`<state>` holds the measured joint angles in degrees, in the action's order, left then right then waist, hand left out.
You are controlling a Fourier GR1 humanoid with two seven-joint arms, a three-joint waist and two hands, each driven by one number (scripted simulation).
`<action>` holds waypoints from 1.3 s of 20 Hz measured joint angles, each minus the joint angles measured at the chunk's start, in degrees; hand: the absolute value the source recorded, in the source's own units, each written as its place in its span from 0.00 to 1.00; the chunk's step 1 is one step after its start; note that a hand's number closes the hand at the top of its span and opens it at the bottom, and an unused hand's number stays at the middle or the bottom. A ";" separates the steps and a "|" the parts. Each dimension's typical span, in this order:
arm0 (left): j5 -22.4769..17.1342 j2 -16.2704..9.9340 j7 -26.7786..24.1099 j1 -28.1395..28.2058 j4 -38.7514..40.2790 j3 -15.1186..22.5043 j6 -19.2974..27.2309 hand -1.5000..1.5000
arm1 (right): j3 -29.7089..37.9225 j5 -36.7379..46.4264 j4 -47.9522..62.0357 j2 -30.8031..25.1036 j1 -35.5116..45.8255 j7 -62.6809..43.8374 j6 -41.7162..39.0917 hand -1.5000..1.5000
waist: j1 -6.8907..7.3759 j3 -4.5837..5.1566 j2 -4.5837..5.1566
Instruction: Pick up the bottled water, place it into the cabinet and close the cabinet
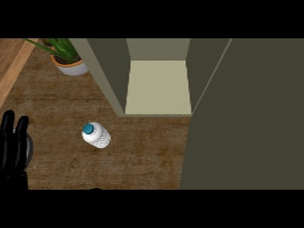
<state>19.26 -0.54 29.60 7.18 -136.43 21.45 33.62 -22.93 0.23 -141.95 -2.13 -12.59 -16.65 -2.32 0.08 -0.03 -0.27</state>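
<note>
1. While the left hand (6,144) rests at the left edge with fingers straight and apart, holding nothing, no right hand shows.
2. To grab the bottle (96,135), standing on the surface (55,111), curl round its side.
3. Just beyond, the cabinet (158,87) is open; its door (253,116) and the plant (67,55) leave the way clear.

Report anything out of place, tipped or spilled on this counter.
Nothing stands out. The bottled water stands upright, cap on, no spill around it. The cabinet is open, the potted plant upright, and the left hand rests open at the left edge.
</note>
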 measured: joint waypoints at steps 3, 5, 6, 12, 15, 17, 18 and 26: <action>0.50 -0.94 2.87 -1.12 -0.12 -0.34 0.40 0.00 | -2.11 0.62 -0.18 0.15 -0.71 -0.17 1.16 0.00 | -0.06 -0.01 -0.06; 0.69 -1.70 3.30 -0.82 -0.10 -0.44 0.60 0.00 | -3.18 0.90 -0.29 0.41 0.04 -1.03 2.20 0.00 | 0.02 0.01 -0.06; 0.85 -1.92 3.75 -0.56 -0.16 0.17 0.84 0.00 | -3.36 0.95 -0.26 0.33 0.07 -1.09 2.47 0.00 | 0.07 0.00 -0.08; 1.68 -3.62 4.01 1.77 0.06 2.02 2.25 0.00 | -5.80 1.61 -0.51 -0.33 -0.75 -0.86 4.52 0.00 | 0.00 0.01 -0.16; 1.76 -4.90 3.96 2.35 0.16 1.05 2.24 0.00 | -7.02 2.31 -0.38 -0.70 -0.95 -0.69 5.78 0.00 | -0.06 0.03 -0.13; 1.66 -5.77 3.86 2.45 0.25 -0.25 1.99 0.00 | -7.80 2.62 -0.50 -1.01 -0.84 -0.76 6.63 0.00 | -0.10 0.05 -0.11; 1.60 -5.97 4.18 2.12 0.33 -0.84 1.88 0.00 | -8.28 2.78 -0.63 -1.26 -1.12 -0.69 7.10 0.00 | -0.20 0.05 -0.10; 1.91 -5.63 1.46 2.25 2.27 -1.72 2.29 0.00 | -10.19 3.64 -0.76 -3.72 -1.18 -0.29 9.38 0.00 | -0.40 0.07 0.03</action>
<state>21.17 -6.16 31.06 9.43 -134.17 19.73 35.92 -33.12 3.87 -142.71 -5.85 -13.77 -16.94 7.06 -0.32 0.03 -0.24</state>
